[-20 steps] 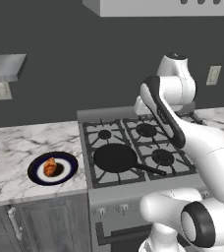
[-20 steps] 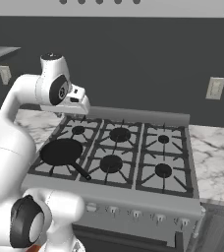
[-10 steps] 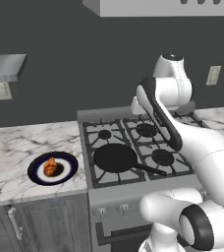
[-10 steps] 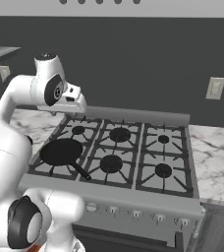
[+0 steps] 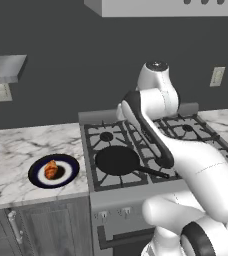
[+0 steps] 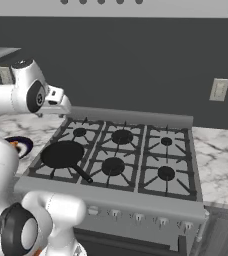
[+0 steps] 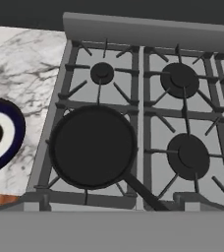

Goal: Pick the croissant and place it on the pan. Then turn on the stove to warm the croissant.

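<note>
Golden-brown crescent croissant (image 5: 51, 169) on blue plate (image 5: 68, 175), lower left of frame; black round pan (image 5: 117, 160) empty. My gripper's opening: cannot tell. Risk: small pastry slips in grasp.

Croissant (image 5: 51, 169) on plate (image 5: 36, 175) left of stove (image 5: 136, 135)

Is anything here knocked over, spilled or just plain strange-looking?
Nothing stands out. The pan sits flat and empty on the front left burner of the stove, handle pointing toward the front. The croissant rests on the blue plate on the marble counter beside it. No spills or damage show.
</note>
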{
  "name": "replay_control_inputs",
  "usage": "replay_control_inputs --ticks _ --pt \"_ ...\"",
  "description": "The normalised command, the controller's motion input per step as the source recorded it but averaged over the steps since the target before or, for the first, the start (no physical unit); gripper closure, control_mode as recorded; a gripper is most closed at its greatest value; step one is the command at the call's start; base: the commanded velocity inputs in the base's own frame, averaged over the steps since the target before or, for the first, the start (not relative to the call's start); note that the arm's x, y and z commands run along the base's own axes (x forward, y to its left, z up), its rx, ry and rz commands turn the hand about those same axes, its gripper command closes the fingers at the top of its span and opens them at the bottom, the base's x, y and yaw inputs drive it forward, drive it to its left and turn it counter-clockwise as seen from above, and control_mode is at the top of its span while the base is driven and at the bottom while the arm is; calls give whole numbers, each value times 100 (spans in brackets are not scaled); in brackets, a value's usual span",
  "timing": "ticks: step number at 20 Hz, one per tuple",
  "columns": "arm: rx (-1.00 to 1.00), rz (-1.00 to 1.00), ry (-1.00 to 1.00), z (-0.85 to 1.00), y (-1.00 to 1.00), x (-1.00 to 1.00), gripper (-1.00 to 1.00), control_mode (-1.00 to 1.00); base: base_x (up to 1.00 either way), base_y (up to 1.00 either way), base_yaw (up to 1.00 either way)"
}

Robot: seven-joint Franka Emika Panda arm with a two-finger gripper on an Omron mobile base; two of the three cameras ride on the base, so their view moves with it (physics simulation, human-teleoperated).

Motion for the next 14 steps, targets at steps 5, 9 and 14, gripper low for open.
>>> replay_control_inputs --ticks 5,9,14 --pt "0 0 -2 -8 55 0 -100 -100 0 0 0" --pt "2 0 0 -6 51 0 -100 -100 0 0 0" --pt "2 0 0 -12 49 2 -100 -100 0 0 0"
